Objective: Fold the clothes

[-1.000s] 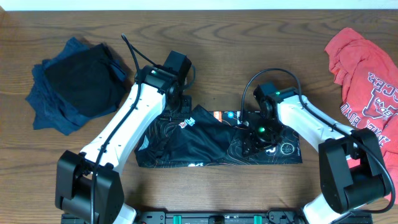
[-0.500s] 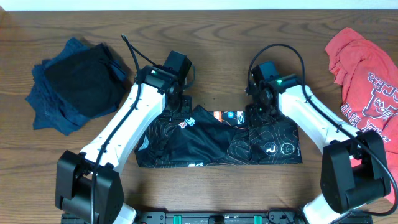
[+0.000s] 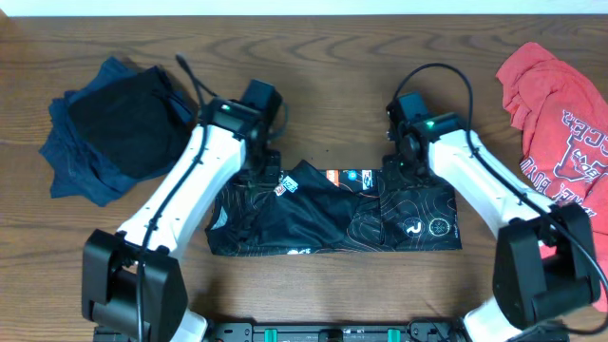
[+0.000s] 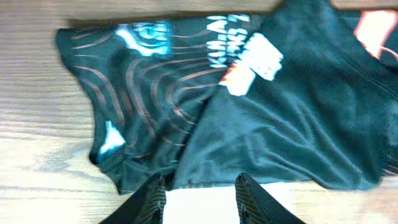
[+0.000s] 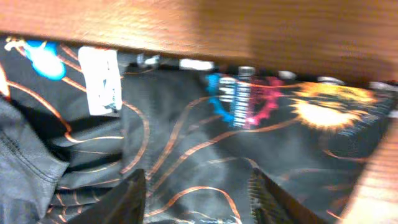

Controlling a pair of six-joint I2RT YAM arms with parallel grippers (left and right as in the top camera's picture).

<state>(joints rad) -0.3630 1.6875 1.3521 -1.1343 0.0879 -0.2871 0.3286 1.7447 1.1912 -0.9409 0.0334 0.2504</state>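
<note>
While the fingers (image 4: 148,200) of my left gripper (image 4: 200,202) stand spread with nothing between them, the near hem of the black jersey (image 3: 332,218) lies just ahead of their tips in the left wrist view. The right gripper (image 5: 199,198) is likewise parted and empty. It hangs over printed cloth close to the far edge, with a white tag (image 5: 102,81) off to one side.

I take the step in hand to be gripping the jersey's far edge at two spots for the next fold. To do it well, I want both grippers to drop onto the cloth at matching points along that edge. Each should close on every layer there and not only the top one. Both should lift only a little, so the band does not drag across the table (image 3: 313,57). The bunched middle worries me, since a crease caught there would get folded in.

The jersey sits as a wide band near the front centre of the table. The red T-shirt (image 3: 560,114) is crumpled well apart at the right, and a dark blue pile (image 3: 114,128) lies at the far left.

Against a second ago, the right gripper has left the middle of the jersey and backed up to its far edge. The left arm has shifted slightly leftward, and the jersey itself looks much the same.
</note>
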